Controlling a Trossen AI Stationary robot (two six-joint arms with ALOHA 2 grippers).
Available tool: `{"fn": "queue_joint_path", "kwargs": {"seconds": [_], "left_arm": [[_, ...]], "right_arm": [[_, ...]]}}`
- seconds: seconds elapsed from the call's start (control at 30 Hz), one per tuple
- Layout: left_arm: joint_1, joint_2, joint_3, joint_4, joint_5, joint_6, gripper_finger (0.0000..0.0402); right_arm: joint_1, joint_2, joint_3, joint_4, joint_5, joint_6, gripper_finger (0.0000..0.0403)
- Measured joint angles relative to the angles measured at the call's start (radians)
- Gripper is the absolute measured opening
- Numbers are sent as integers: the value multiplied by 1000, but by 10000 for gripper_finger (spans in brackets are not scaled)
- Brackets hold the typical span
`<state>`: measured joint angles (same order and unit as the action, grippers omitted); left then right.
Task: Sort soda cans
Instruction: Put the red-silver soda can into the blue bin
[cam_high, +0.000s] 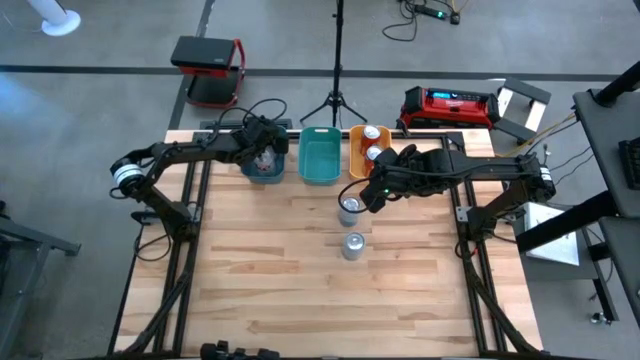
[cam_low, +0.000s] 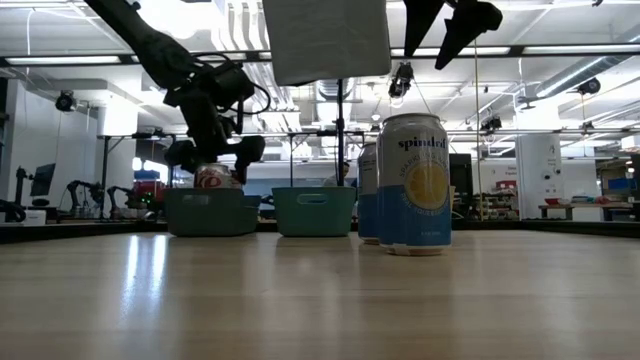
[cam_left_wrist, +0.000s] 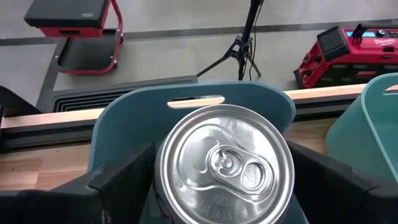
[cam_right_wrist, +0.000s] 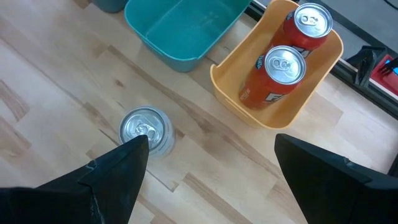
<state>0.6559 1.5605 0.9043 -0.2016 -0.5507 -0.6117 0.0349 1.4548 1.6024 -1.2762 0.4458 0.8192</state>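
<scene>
A: Between the fingers (cam_left_wrist: 124, 180) of the left gripper (cam_high: 265, 152) a silver-topped can (cam_left_wrist: 225, 163) is seen from above, standing inside the dark teal bin (cam_left_wrist: 124, 124) at the table's far edge. The fingers are spread wide, one on each side of the can; contact cannot be confirmed. The can's sides are hidden by its own lid in the wrist view.

B: In the low view the same can (cam_low: 216, 177) is only partly exposed above the bin wall (cam_low: 210, 213), with red and white print noted.

A: The right gripper (cam_high: 372, 195) is held above the table, jaws spread, nothing between them. Just below and ahead of it a silver can (cam_right_wrist: 146, 129) stands on the wood, partly covered by one finger (cam_right_wrist: 118, 174).

B: Beyond that gripper, two red cans (cam_right_wrist: 277, 78) are recorded in the orange bin (cam_right_wrist: 236, 99); the light teal bin (cam_right_wrist: 180, 31) beside it is cut off by the frame.

A: A second silver can (cam_high: 353, 245) stands nearer the table's middle. In the low view one can (cam_low: 414, 182) largely hides the other (cam_low: 367, 192).
</scene>
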Motion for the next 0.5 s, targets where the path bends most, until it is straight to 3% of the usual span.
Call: {"fn": "queue_joint_path", "kwargs": {"seconds": [0.5], "left_arm": [[1,-6,-1,-9,14,6,328]], "right_arm": [[0,0,0,0,0,0,345]]}}
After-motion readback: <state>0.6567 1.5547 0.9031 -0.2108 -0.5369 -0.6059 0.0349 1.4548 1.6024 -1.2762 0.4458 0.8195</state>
